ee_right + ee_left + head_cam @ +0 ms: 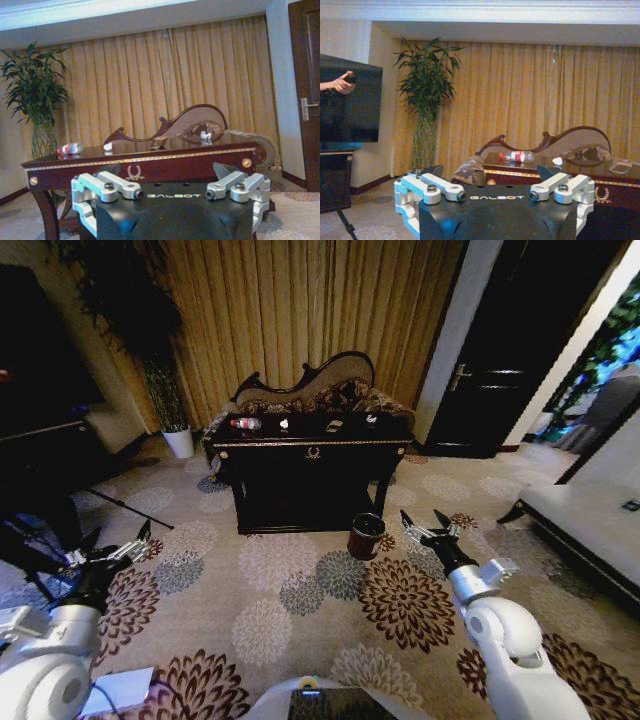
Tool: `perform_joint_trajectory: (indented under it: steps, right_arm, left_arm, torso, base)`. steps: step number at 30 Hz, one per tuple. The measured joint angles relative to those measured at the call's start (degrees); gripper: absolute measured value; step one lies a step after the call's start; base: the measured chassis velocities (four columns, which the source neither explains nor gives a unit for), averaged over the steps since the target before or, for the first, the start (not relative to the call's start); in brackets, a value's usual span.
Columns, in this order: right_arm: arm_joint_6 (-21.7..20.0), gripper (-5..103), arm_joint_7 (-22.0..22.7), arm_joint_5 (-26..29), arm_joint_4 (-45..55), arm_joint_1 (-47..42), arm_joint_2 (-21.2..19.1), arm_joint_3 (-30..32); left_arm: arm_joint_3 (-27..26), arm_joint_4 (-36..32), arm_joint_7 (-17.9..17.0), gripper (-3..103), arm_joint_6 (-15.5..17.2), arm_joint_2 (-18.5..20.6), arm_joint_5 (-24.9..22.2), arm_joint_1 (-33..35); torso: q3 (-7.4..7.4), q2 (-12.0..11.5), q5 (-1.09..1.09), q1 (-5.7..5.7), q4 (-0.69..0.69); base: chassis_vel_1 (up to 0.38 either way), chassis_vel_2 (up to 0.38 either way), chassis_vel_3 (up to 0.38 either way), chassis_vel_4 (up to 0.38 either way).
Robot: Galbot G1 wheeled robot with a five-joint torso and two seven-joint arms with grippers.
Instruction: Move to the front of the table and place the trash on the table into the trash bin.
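Ahead across the carpet, table (312, 452) is carrying bottle (245, 423) lying sideways, bin (366, 536) sitting nearer right hand (428, 529); both hands, left hand (112, 552) included, are hanging open.

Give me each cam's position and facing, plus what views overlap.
Head: high on the robot, looking forward and down at the table and trash bin; both arms show, left pincer and right pincer open.
Left wrist: low, facing the table's bottle end; own pincer in front.
Right wrist: low, facing the table front; own pincer in front.
Shared: table and bottle.
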Motion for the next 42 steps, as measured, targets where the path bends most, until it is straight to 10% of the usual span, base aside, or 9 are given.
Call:
perform_joint_trajectory:
  steps: [42]
  right_arm:
    - [1.25,100,-0.21,-2.1,-1.22,-0.12,0.31,-0.32]
  left_arm:
    - [-0.15,-0.12,0.28,100,-0.47,-0.55,0.07,0.41]
  torso:
    - [0.0,0.0,0.02,0.0,0.0]
  base:
    - [-0.078,0.081,0.076,-0.076]
